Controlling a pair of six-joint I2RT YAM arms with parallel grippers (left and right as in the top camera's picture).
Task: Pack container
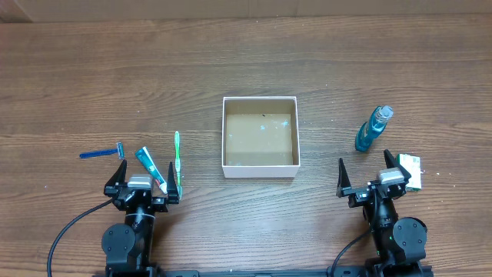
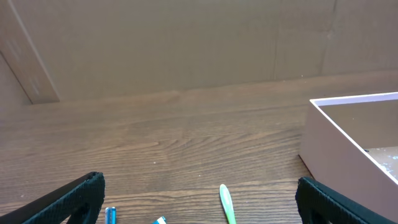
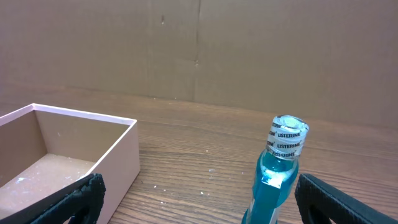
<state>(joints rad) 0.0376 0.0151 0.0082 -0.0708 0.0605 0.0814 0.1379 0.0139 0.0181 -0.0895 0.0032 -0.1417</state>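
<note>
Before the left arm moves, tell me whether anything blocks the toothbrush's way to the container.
Nothing visible does. The toothbrush lies left of the container, bare table between; toothpaste and razor sit farther left.

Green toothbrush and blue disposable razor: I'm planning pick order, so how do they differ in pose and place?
The green toothbrush points away from the robot; the blue disposable razor lies crosswise. The toothbrush sits nearer the white-walled container; the razor lies farther left. Both lie flat on the wooden table, outside the container.
</note>
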